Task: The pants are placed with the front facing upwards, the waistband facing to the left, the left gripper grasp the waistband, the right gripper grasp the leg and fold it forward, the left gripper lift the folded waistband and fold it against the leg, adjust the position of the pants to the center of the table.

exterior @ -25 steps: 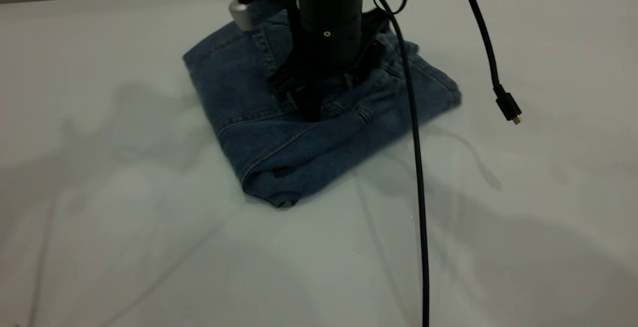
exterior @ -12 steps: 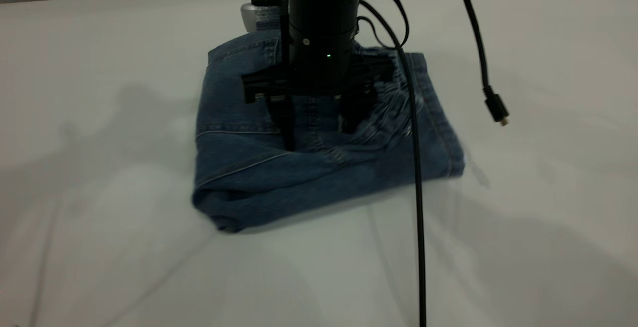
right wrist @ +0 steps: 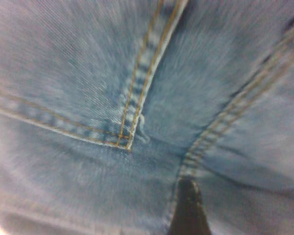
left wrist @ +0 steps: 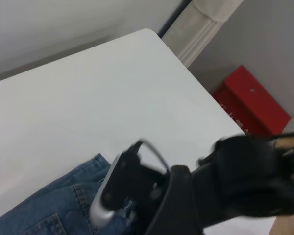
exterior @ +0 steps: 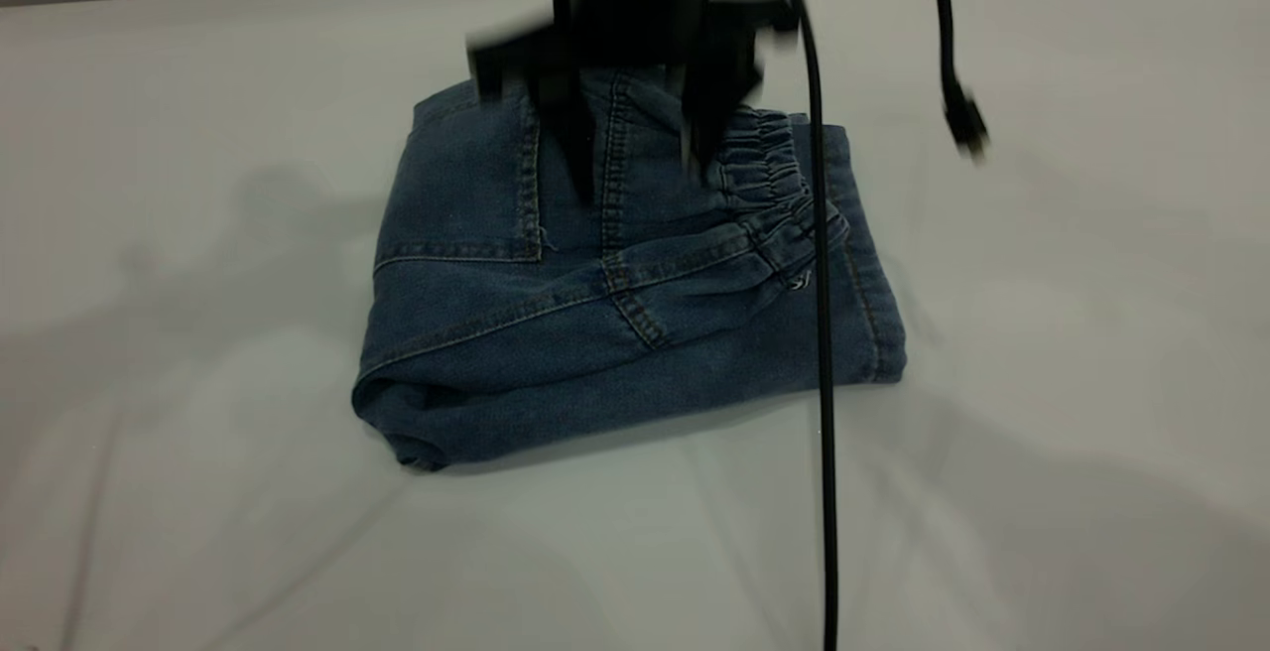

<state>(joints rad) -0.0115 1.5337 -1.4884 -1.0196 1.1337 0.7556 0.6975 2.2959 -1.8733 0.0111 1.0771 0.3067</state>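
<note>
The pants [exterior: 595, 333] lie folded into a compact blue denim bundle near the middle of the table [exterior: 1091, 333]. The gathered waistband [exterior: 769, 175] lies on top at the right, a patch pocket [exterior: 466, 185] at the left, and a stitched leg hem [exterior: 873, 274] runs along the right edge. My right gripper [exterior: 640, 160] hangs just above the back of the bundle, open, with nothing between its fingers. Its wrist view is filled with denim seams [right wrist: 137, 98], with one dark fingertip [right wrist: 188, 208] showing. The left wrist view looks from the side at a denim corner [left wrist: 49, 210] and the right arm [left wrist: 176, 205].
A black cable [exterior: 822, 383] hangs down in front of the pants' right part. A loose plug [exterior: 962, 120] dangles to the right. In the left wrist view, the table's far corner [left wrist: 152, 36] ends near a red box [left wrist: 250, 100] on the floor.
The right gripper has risen off the pants with its fingers apart. The bundle turned square to the table and slid a little toward the front, uncovering the waistband. The dangling plug swung up.
</note>
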